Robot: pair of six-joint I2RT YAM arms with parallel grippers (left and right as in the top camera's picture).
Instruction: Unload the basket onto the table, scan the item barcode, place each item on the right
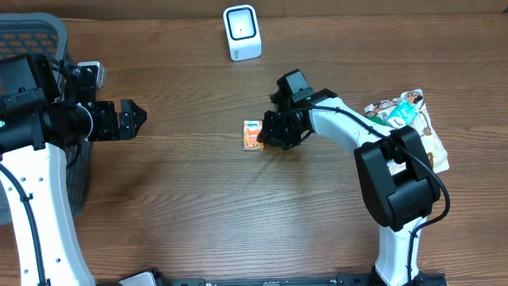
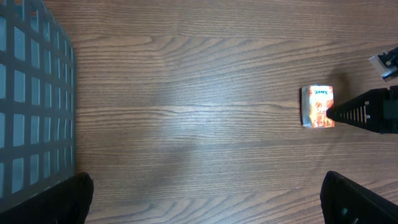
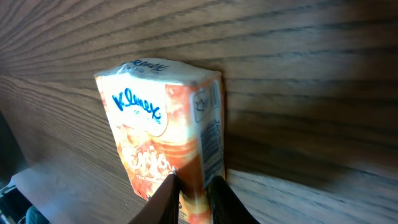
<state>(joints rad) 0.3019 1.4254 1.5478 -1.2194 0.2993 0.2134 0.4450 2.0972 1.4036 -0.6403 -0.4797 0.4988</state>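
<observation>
- Judging from the right wrist view, the right gripper (image 3: 193,196) has its two fingers pressed close on a thin strip at one end of the tissue pack (image 3: 161,137), pinching it.
- The tissue pack lies on the table (image 1: 198,206) near the middle, well apart from the scanner (image 1: 242,32) at the far edge.
- The left gripper (image 1: 139,117) hangs spread wide and empty off to the left, beside the basket (image 1: 32,32).
- My worry is that the bite is shallow. A soft wrapper could slide out or swing and twist once I lift it.
- If it turns, the printed side may end up facing away from the scanner.
- I can't find the barcode: the small print on the side panel is too blurred to read.
- From overhead the gripper body hides the contact, and I can't see the pack's underside.
</observation>
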